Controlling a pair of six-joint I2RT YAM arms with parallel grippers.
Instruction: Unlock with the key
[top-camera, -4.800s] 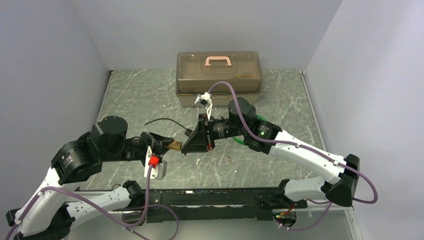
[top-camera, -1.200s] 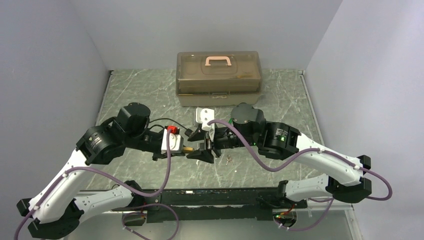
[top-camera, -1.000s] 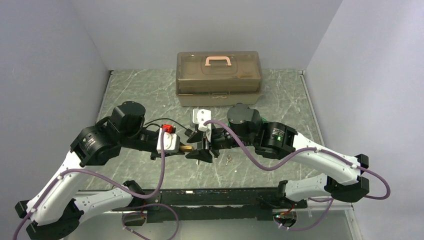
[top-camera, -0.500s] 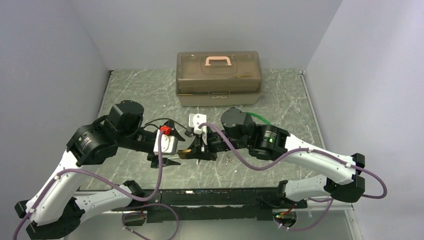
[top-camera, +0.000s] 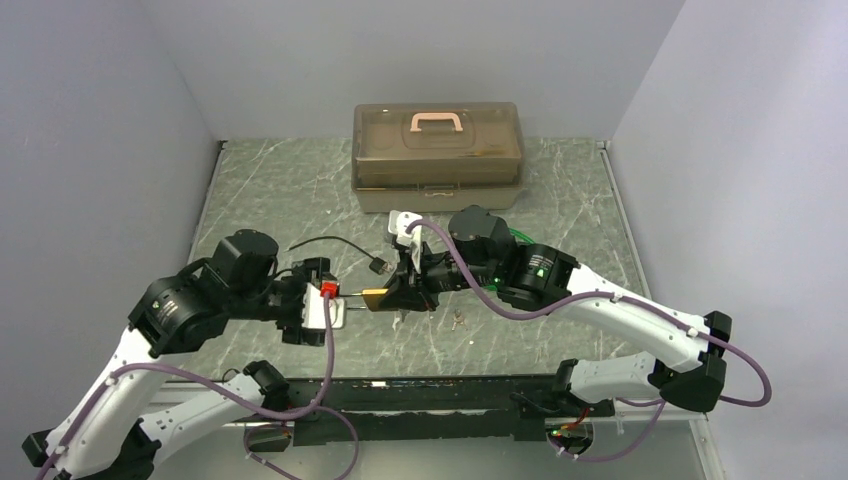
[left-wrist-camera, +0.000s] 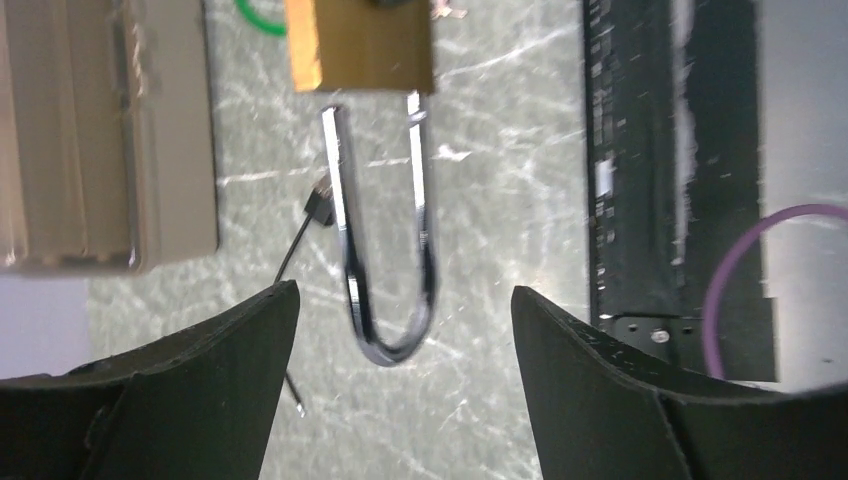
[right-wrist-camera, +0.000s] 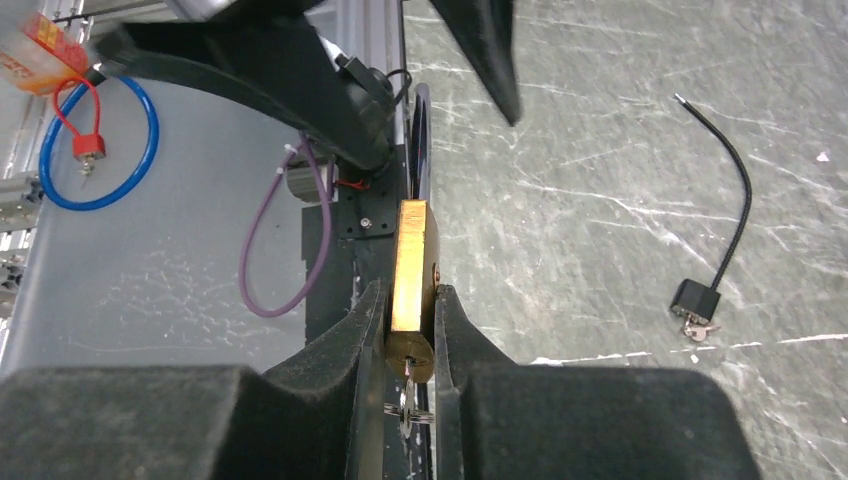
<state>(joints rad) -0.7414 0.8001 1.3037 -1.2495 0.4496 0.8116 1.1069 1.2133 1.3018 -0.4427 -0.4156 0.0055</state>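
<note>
Above the desk (top-camera: 300, 190), the right pincer (right-wrist-camera: 410, 290) clenches the padlock (right-wrist-camera: 412, 250), its shackle (left-wrist-camera: 388, 352) pointing lengthwise into the released left pincer (left-wrist-camera: 402, 290).

Marbled table (top-camera: 270, 190): toolbox (top-camera: 437, 157), cable lock (top-camera: 378, 266)

- The padlock (right-wrist-camera: 412, 265) body reads as brass, golden with a dull, brushed sheen.
- Its shackle (left-wrist-camera: 385, 250) is bright polished steel, smooth and glossy.
- The key (right-wrist-camera: 406, 408) hanging under the body looks like silvery metal.
- The left claw (left-wrist-camera: 401, 293) shows matt black plastic fingers (left-wrist-camera: 205, 385), faintly grainy.
- The right claw (right-wrist-camera: 410, 292) has the same matt black finish.
- The tabletop (top-camera: 280, 190) looks like grey-green stone, white-veined, low sheen.
- The toolbox (top-camera: 437, 150) is smooth translucent brown plastic.
</note>
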